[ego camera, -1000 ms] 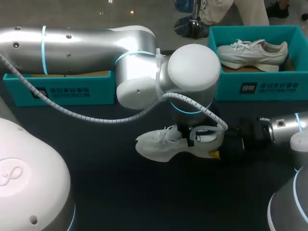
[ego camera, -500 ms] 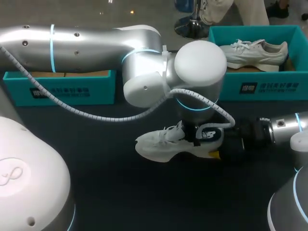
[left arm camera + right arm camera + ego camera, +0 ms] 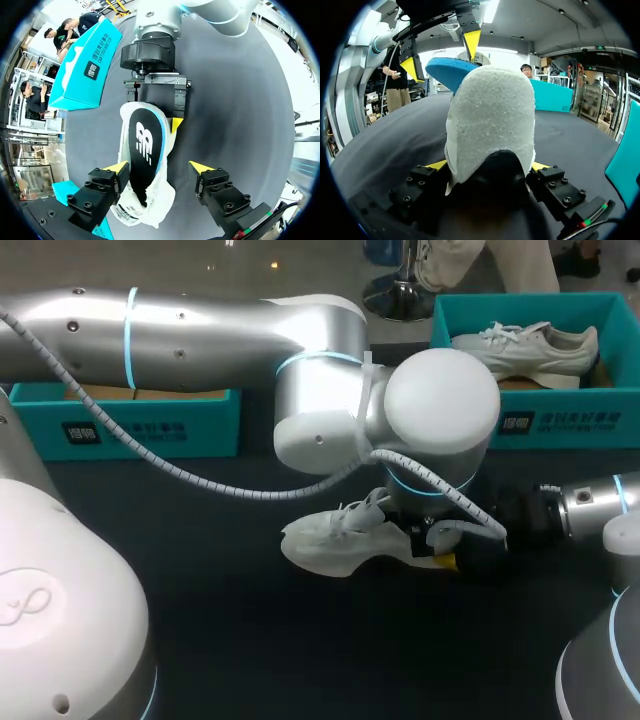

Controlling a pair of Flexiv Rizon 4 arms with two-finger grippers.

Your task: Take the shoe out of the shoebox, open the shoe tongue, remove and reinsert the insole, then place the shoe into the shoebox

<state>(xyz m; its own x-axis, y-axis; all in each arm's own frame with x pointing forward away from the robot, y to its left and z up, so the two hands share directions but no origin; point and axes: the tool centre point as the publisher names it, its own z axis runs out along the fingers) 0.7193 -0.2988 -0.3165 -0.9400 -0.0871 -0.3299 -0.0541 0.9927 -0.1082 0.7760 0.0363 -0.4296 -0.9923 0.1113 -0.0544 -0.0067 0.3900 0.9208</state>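
Shoe (image 3: 490,120) sits clamped by its heel in your right gripper (image 3: 489,166). Your left gripper (image 3: 160,168) hangs open, the raised insole (image 3: 145,150) between its spread fingers.

Head camera looks down from behind; both wrist cameras (close, facing each other) share the shoe (image 3: 490,115).

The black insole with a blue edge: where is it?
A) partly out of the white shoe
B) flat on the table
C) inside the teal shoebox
A: the black insole with a blue edge sticks out of the white shoe, between the fingers of the open left gripper.
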